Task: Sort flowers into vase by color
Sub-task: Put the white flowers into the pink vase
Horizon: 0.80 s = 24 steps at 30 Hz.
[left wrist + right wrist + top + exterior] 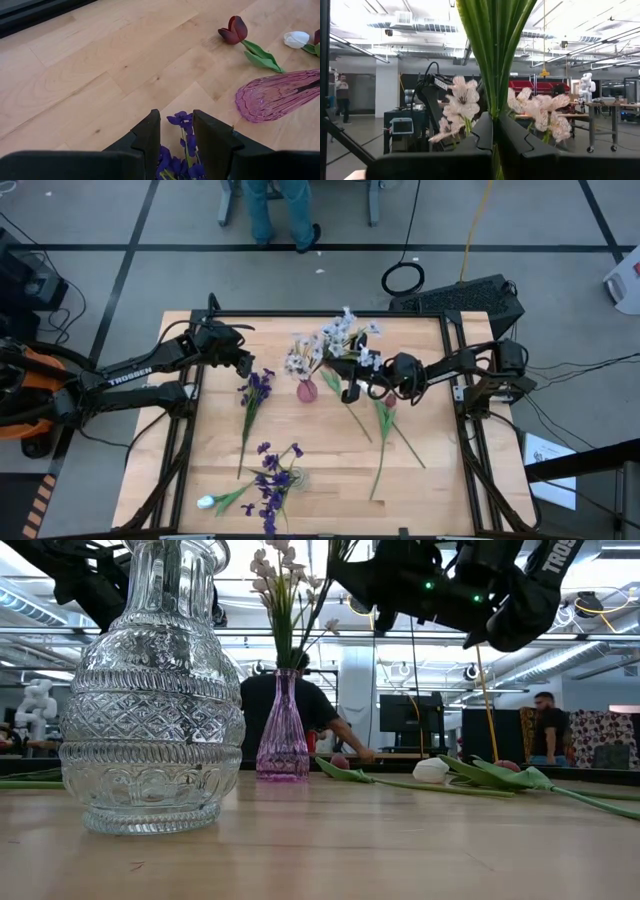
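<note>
**Right arm mid-insert at pink vase, left arm staged over purple stem**

Desk (420,470), high view: the right gripper (352,392) sits centre frame, just right of the pink vase (307,390). Its jaws are clamped together on a pale lavender-white stem (492,55), held upright in the right wrist view. The vase already holds pale blooms (300,358), so I read this as the same colour group going in.

Next move, my guess: line the stem end over the narrow neck, lower, release. Small target, and the stems already inside crowd it.

The left gripper (175,145) hovers left of centre over a dark purple flower (256,387) lying on the desk, jaws apart, straddling the blossoms without gripping.

Still on the desk: purple bunch (272,480) at bottom centre by the clear glass vase (152,690), and tulips (385,415) right of centre.

Readable text: "TROSSEN" (130,376) on the left arm; a partial "TROS" (556,554) at upper right of the low view.
</note>
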Available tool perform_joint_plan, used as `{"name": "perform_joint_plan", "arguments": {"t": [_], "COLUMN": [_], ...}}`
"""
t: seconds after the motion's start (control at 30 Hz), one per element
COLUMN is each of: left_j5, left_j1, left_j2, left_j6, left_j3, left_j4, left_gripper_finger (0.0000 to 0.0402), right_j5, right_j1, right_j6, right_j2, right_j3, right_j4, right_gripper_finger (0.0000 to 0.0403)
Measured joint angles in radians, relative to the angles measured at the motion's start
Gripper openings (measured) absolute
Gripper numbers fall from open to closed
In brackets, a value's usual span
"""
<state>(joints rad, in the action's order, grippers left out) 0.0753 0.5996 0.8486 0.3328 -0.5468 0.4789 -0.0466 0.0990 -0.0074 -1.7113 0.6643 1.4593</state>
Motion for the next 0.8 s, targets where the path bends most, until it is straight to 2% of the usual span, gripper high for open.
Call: {"name": "perform_joint_plan", "arguments": {"t": [0.3, 0.57, 0.7, 0.8], "left_j5": [0.0, 0.009, 0.019, 0.021], "left_j1": [0.0, 0.0, 0.0, 0.0], "left_j2": [0.0, 0.0, 0.0, 0.0], "left_j6": [0.002, 0.002, 0.002, 0.002], "left_j3": [0.0, 0.0, 0.0, 0.0], "left_j4": [0.0, 0.0, 0.0, 0.0], "left_gripper_finger": [0.012, 0.012, 0.012, 0.012], "right_j5": [-0.006, -0.004, 0.008, 0.071], "right_j1": [0.0, 0.0, -0.001, -0.002], "right_j6": [0.005, 0.031, 0.025, 0.022], "right_j2": [-0.069, -0.075, -0.074, -0.074], "right_j3": [0.003, 0.042, 0.139, 0.236], "right_j4": [0.0, -0.049, -0.202, -0.397], "right_gripper_finger": [0.0004, 0.0006, 0.0006, 0.0006]}}
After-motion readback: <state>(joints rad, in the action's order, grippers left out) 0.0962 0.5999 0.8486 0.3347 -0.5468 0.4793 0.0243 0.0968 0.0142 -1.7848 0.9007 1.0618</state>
